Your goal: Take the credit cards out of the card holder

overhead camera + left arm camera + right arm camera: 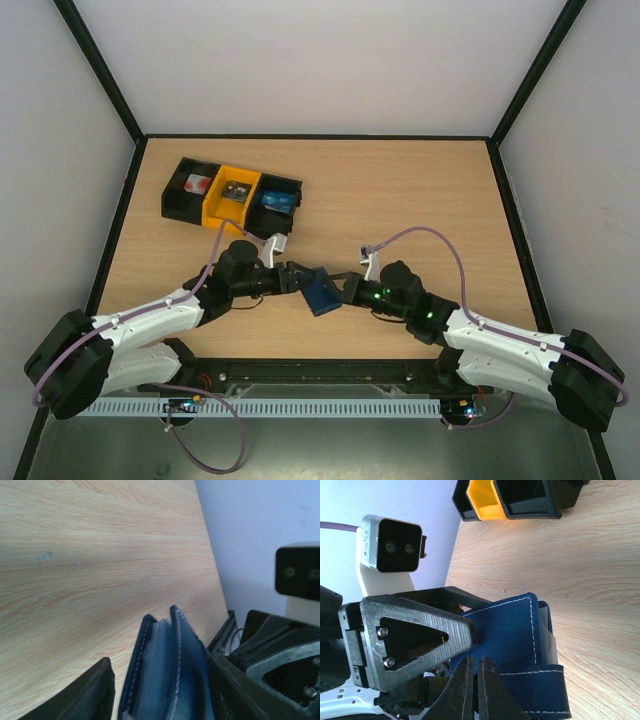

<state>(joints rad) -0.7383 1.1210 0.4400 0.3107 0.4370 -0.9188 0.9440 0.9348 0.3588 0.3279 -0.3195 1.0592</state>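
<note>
The card holder (322, 292) is a dark blue stitched wallet, held off the table between both grippers at the near middle. My left gripper (298, 279) grips it from the left. In the left wrist view its jaws (160, 662) stand either side of the card holder (187, 680), close against it. My right gripper (345, 290) comes from the right. In the right wrist view its fingers (475, 662) are pinched nearly together on the card holder's (515, 630) lower edge. A paler inner layer (159, 650) shows between the flaps. No credit card shows clearly.
A row of bins stands at the back left: a black one with a red-and-white item (193, 186), a yellow one (236, 191) and a black one with a blue item (277, 199). The bins also show in the right wrist view (520, 497). Black-framed walls edge the table.
</note>
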